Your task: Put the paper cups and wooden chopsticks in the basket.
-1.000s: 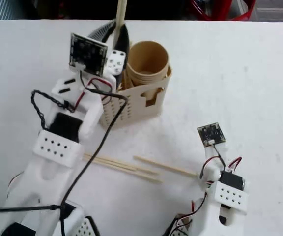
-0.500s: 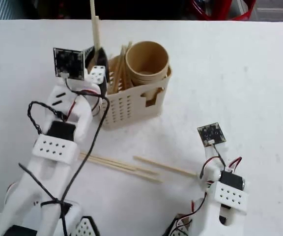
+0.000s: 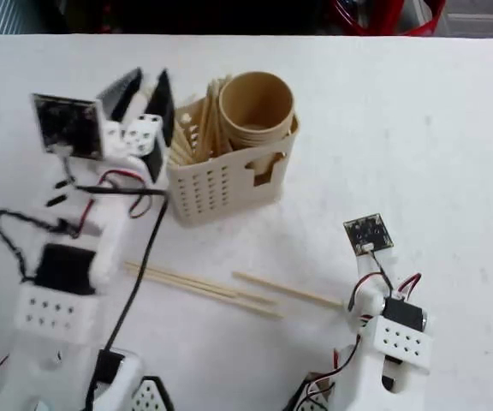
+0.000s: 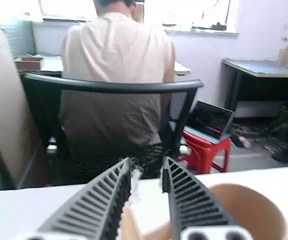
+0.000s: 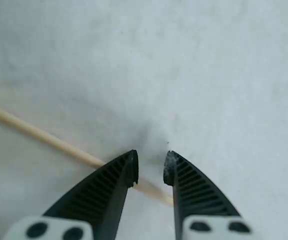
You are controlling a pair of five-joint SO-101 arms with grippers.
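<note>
The white perforated basket [image 3: 221, 184] holds stacked paper cups [image 3: 256, 107] and several wooden chopsticks [image 3: 197, 124]. My left gripper [image 3: 144, 91] hangs open just left of the basket with nothing between its fingers. In the left wrist view it [image 4: 146, 169] stands above a cup's rim [image 4: 249, 207]. A pair of chopsticks [image 3: 199, 287] and a single chopstick [image 3: 288, 291] lie flat on the table in front of the basket. My right gripper [image 5: 150, 167] is open low over the table, its tips straddling the near end of the single chopstick [image 5: 49, 140].
The right arm [image 3: 394, 334] sits at the front right and the left arm [image 3: 67, 274] along the front left. The white table [image 3: 418, 137] stretches bare to the right of the basket. Behind the table's far edge stand an office chair [image 4: 109, 125] and a red stool [image 4: 206, 150].
My left gripper held a pair of chopsticks upright over the basket, then let them go and swung left. Those chopsticks now rest in the basket. The right arm kept still.
</note>
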